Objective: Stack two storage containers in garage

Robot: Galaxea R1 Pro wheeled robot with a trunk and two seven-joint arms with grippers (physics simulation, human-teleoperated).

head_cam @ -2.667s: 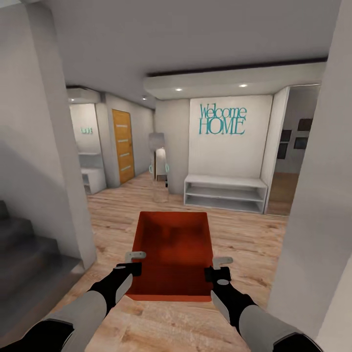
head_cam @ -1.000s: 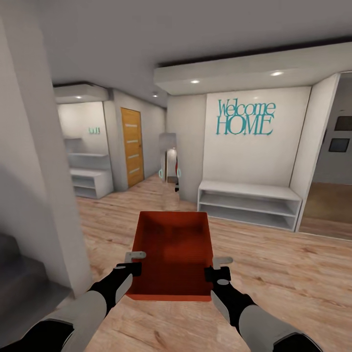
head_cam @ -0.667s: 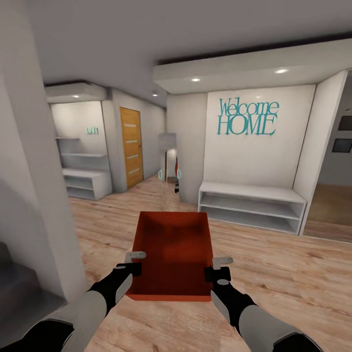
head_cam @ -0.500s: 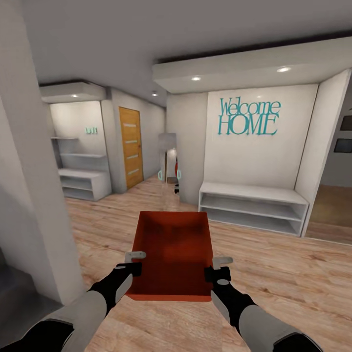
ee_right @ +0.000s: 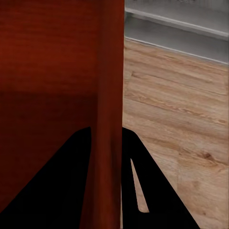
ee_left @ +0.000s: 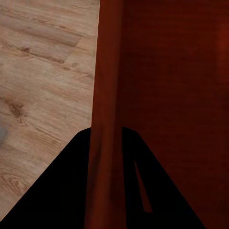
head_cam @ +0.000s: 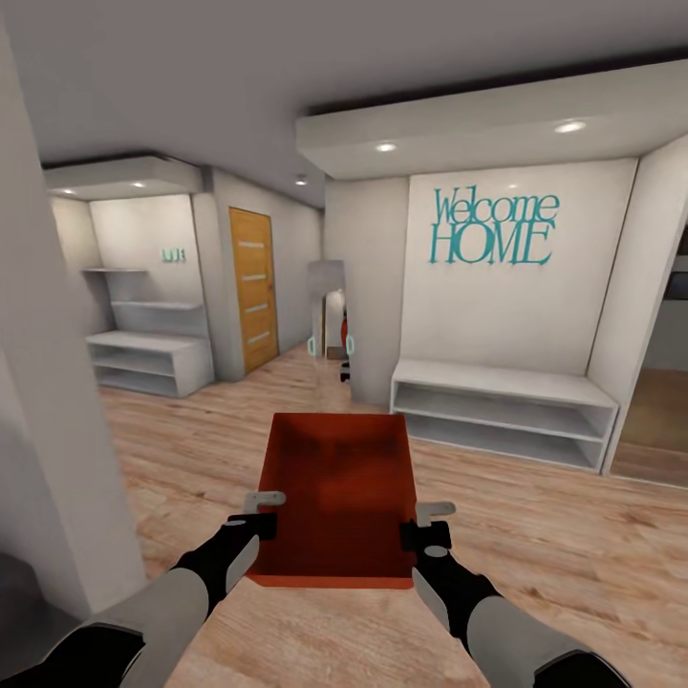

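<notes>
The red-orange storage container (head_cam: 339, 492) rides out in front of the robot, open top up, carried between both arms above the pale wood plank floor (head_cam: 573, 545); the left gripper (head_cam: 260, 511) has its jaws pinching the left wall near the near corner, and the left wrist view confirms it, the thin red wall (ee_left: 107, 119) running straight down between the two dark fingers (ee_left: 67, 191); same story on the other side, the right gripper (head_cam: 428, 524) clamped on the right wall, the wall (ee_right: 112, 109) sandwiched between its fingers (ee_right: 62, 186); the bin sits level, nothing visible inside it; ahead stands a white wall with teal "Welcome HOME" lettering (head_cam: 492, 227), a low white open shelf unit (head_cam: 502, 411) beneath it; off to the left an orange wooden door (head_cam: 253, 289) and another white shelf unit (head_cam: 148, 361); a grey-white pillar (head_cam: 48, 430) looms close at the left edge; recessed lights (head_cam: 385, 147) glow overhead
</notes>
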